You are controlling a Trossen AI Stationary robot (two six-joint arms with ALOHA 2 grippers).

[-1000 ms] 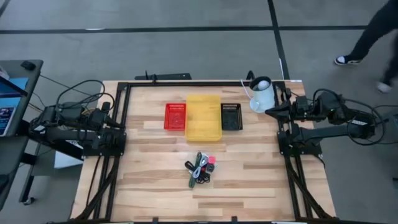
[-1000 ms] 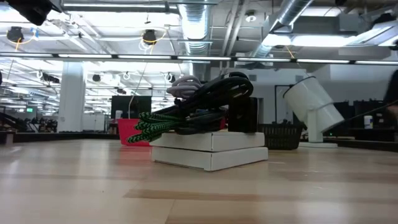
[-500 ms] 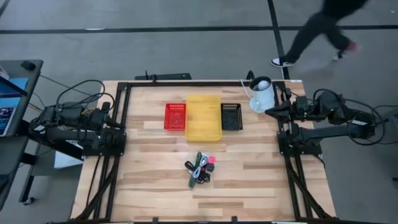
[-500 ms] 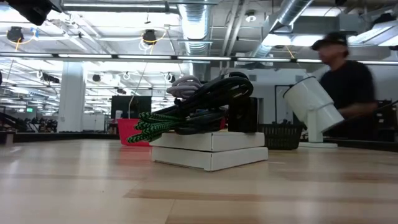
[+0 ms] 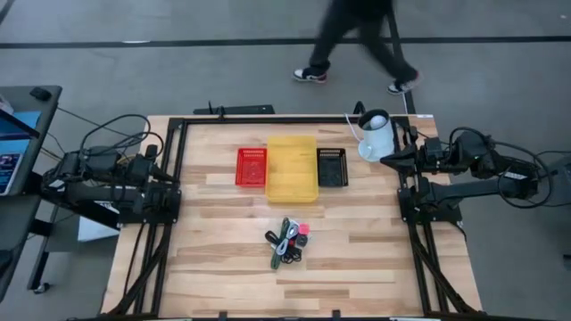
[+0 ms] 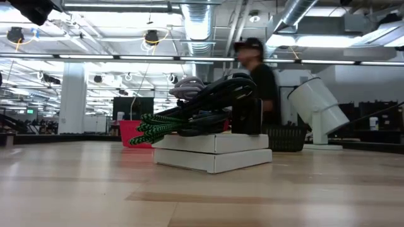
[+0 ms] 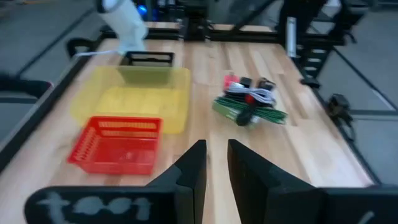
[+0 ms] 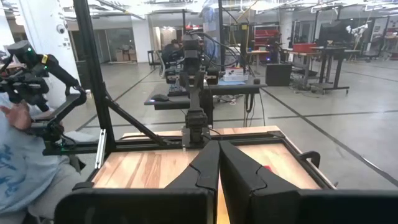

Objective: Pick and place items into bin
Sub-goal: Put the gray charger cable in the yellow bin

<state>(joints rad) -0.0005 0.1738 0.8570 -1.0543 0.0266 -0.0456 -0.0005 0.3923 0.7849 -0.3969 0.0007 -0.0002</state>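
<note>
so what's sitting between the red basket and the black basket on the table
The yellow bin sits between the red basket and the black basket, seen clearly in the high view.

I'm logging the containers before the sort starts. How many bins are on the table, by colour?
Red mesh basket: 1
Yellow bin: 1
Black mesh basket: 1
Total: 3 containers, side by side in a row, with the yellow one in the middle. None visibly holds any item yet.
</note>
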